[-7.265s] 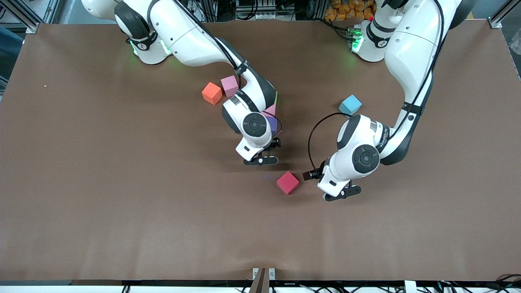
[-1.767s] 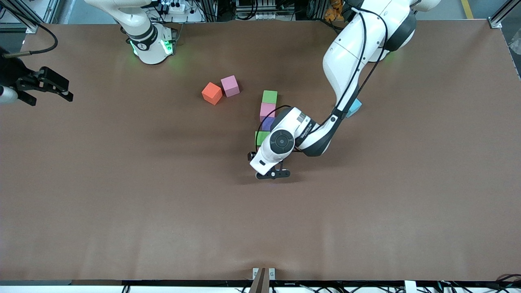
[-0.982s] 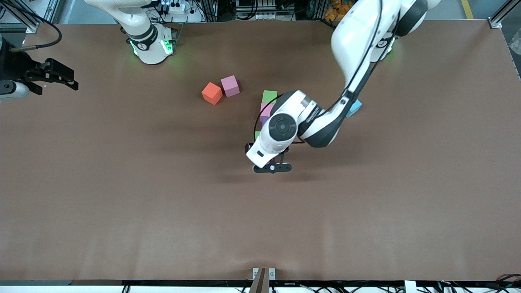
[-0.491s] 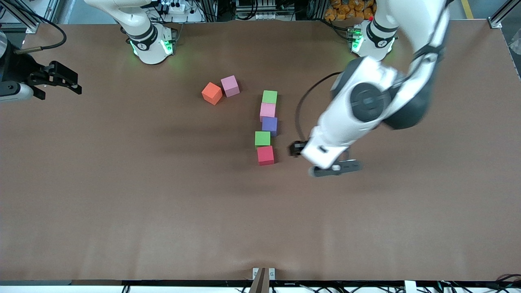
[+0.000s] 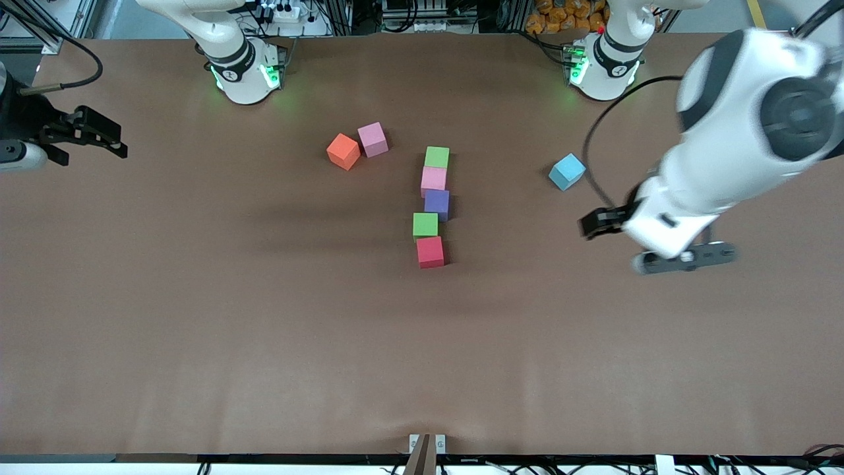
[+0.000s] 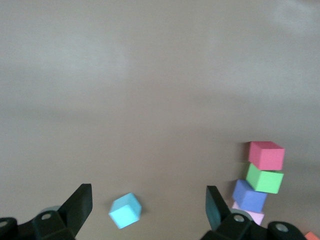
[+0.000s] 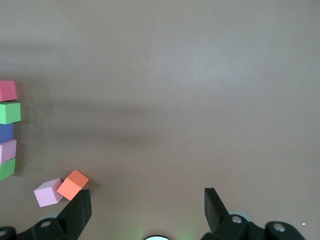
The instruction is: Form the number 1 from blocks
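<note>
Five blocks lie in a slightly crooked column at the table's middle. From farthest to nearest they are a green block [image 5: 436, 157], a pale pink block [image 5: 433, 179], a purple block [image 5: 437, 203], a second green block [image 5: 425, 225] and a red block [image 5: 430, 251]. The left wrist view shows the red block [image 6: 266, 155] and its neighbours from afar. My left gripper [image 5: 682, 258] hangs open and empty in the air toward the left arm's end. My right gripper [image 5: 111, 136] waits open and empty at the right arm's end, and its wrist view shows the column with the red block [image 7: 7, 90] at one end.
An orange cube [image 5: 343, 151] and a darker pink cube [image 5: 372, 139] touch each other, beside the column's farther end toward the right arm. A light blue cube [image 5: 567, 171] lies alone toward the left arm's end and shows between the left fingers [image 6: 125, 210].
The left arm has risen from the column's near end and swung toward its own end of the table, empty. The red block now lies there uncovered. The right arm has also risen and moved toward its own end.
</note>
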